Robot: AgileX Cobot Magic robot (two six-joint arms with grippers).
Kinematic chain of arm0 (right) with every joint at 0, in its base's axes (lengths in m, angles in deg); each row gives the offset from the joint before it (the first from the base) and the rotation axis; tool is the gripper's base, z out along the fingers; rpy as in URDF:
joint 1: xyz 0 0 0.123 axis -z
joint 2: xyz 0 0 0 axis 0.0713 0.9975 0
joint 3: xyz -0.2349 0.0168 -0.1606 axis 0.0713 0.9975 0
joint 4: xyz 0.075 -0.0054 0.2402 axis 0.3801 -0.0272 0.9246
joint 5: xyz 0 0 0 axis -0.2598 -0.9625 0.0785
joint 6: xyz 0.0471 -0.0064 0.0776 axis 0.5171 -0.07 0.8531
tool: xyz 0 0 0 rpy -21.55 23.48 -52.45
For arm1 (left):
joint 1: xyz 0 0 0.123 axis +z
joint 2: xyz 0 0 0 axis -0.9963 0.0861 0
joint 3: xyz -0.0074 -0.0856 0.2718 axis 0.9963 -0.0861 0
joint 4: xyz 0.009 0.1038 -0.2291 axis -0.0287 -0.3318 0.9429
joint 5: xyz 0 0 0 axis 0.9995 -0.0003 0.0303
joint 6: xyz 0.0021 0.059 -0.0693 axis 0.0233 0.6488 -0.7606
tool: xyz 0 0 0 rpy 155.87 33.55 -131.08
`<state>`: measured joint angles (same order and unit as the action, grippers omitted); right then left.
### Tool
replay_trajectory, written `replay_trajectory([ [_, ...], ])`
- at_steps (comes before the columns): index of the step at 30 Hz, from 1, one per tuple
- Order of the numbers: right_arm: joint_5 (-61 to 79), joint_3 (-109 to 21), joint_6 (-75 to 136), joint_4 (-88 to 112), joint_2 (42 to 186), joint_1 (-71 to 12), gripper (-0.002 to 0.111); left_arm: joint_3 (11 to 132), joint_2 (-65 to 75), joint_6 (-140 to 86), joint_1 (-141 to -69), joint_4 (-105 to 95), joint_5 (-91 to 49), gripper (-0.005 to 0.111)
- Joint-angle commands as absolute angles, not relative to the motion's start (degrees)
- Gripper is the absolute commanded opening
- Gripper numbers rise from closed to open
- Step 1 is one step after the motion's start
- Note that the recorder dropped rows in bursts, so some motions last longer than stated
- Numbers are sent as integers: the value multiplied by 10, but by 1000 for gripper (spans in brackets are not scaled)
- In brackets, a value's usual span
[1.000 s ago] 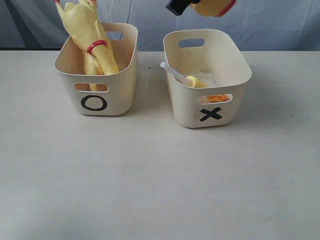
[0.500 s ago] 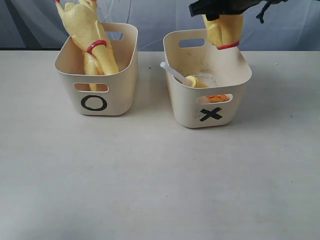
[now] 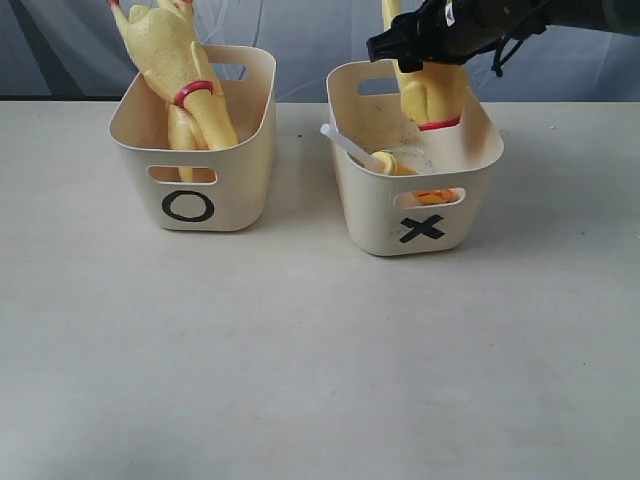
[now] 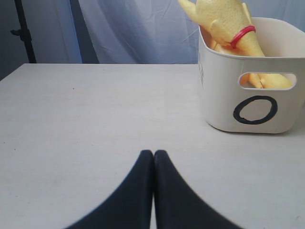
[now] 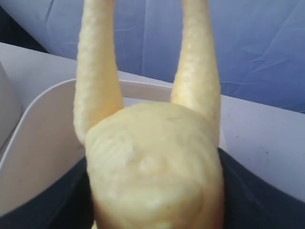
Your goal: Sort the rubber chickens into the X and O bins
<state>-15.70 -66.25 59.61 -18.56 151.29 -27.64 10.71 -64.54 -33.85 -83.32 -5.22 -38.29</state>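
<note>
1. My right gripper [image 3: 425, 48] was clamped on the headless chicken body [image 3: 432, 95]. It held the body legs up, red-ringed neck end down, over the far part of the X bin [image 3: 365, 215].
2. My left gripper [image 4: 153, 183] had its fingers pressed together with nothing between them. It sat well above the table [image 3: 300, 350], well back from the O bin [image 3: 250, 150].
3. One whole chicken [image 3: 175, 60] stood in the O bin, poking well above its rim. The chicken head with white tube [image 3: 378, 160] lay in the X bin. No chicken lay loose on the table.
4. I judged the sorting nearly done, with only the release of this body left.
5. The body's lower end looked about level with the rim, inside the walls. The tube leaned on the bin's left rim, so the open floor lay toward the right. A clear gap separated the two bins.
</note>
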Motion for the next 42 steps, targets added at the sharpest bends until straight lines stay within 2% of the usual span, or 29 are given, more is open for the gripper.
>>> replay_trajectory([
  [1,-165,-664,597,-151,1510,-275,35,109,-647,-339,-836,-49,-377,0],
  [4,-179,-664,589,-150,1510,-275,72,109,-647,-339,-836,-49,-377,0],
  [5,-185,-664,581,-150,1510,-275,78,109,-647,-339,-836,-49,-377,0],
  [7,-197,-664,569,-152,1510,-275,79,109,-647,-339,-836,-49,-377,0],
  [15,-263,-660,540,-171,1472,-275,62,109,-647,-339,-836,-49,-377,0],
  [18,-263,-615,534,-176,1397,-275,62,109,-647,-339,-836,-49,-377,0],
  [20,-258,-547,518,-178,1321,-275,62,109,-647,-339,-836,-49,-377,0],
  [25,-201,-273,504,-115,1076,-275,61,109,-647,-339,-836,-49,-377,0],
  [26,-201,-230,481,-59,1009,-275,53,109,-647,-339,-836,-49,-377,0],
  [30,-304,-153,402,79,813,-275,3,109,-647,-339,-836,-49,-377,0],
  [31,-337,-149,399,91,775,-275,0,109,-647,-339,-836,-49,-377,0],
  [36,-453,-149,404,80,618,-275,0,109,-647,-339,-836,-49,-377,0],
  [42,-485,-149,404,82,485,-275,0,109,-647,-339,-836,-49,-377,0],
])
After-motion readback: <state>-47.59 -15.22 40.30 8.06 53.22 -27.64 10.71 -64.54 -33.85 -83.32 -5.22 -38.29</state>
